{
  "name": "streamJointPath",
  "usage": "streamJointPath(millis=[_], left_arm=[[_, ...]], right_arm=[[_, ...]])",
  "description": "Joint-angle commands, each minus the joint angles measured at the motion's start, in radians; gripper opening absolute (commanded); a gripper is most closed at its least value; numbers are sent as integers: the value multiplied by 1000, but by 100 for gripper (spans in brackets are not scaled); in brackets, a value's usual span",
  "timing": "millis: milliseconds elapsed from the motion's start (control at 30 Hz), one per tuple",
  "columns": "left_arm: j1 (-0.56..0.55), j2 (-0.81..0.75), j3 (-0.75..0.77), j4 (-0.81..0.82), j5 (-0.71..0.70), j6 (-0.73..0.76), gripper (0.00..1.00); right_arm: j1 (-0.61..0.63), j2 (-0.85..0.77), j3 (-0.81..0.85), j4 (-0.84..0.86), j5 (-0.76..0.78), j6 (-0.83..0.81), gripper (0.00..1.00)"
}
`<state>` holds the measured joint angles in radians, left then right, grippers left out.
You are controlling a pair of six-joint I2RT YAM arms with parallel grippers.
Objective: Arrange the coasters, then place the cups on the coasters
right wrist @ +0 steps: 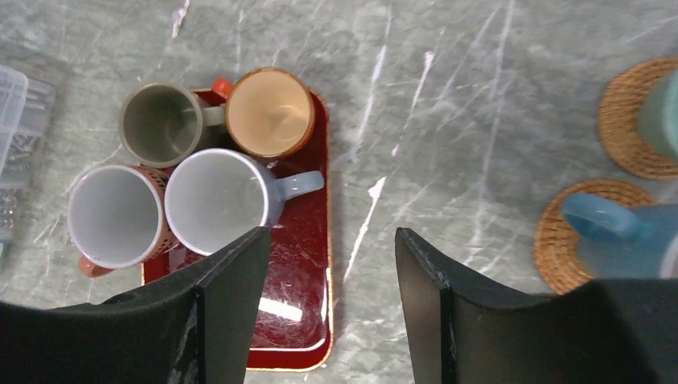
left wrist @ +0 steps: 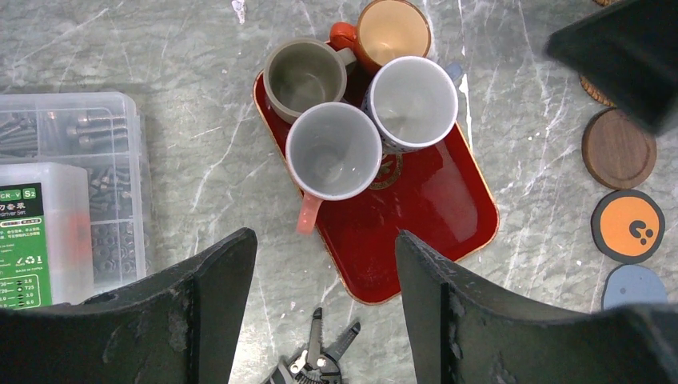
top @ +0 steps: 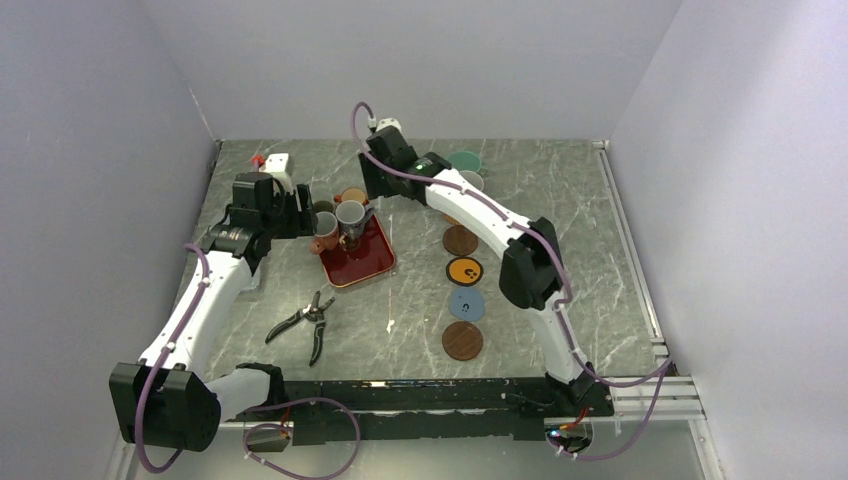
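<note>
Four cups stand crowded at the far end of the red tray (left wrist: 432,240): olive (left wrist: 306,76), orange-brown (left wrist: 392,30), grey-white (left wrist: 412,102) and pink-handled white (left wrist: 333,150). My left gripper (left wrist: 325,240) hovers open just left of the tray, beside the cups, holding nothing. My right gripper (right wrist: 332,234) is open and empty over the tray's right edge, beside the grey-white cup (right wrist: 214,200). A teal cup (right wrist: 665,112) and a blue cup (right wrist: 624,236) each sit on a woven orange coaster (right wrist: 560,240). A dark brown coaster (top: 460,240), an orange-faced one (top: 464,270), a blue one (top: 466,305) and another dark brown one (top: 462,341) lie in a column.
A clear plastic box of screws (left wrist: 68,200) lies left of the tray. Wire-stripper pliers (top: 305,322) lie on the table nearer the arm bases. The right arm (top: 480,215) reaches across above the coaster column.
</note>
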<state>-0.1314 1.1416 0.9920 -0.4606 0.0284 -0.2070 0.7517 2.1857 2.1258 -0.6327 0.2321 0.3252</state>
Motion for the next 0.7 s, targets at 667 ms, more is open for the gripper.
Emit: streamJointPath(millis=[667], left_arm=[[-1, -39, 23, 14, 0, -10, 71]], right_arm=[[60, 210, 155, 50, -108, 68, 48]])
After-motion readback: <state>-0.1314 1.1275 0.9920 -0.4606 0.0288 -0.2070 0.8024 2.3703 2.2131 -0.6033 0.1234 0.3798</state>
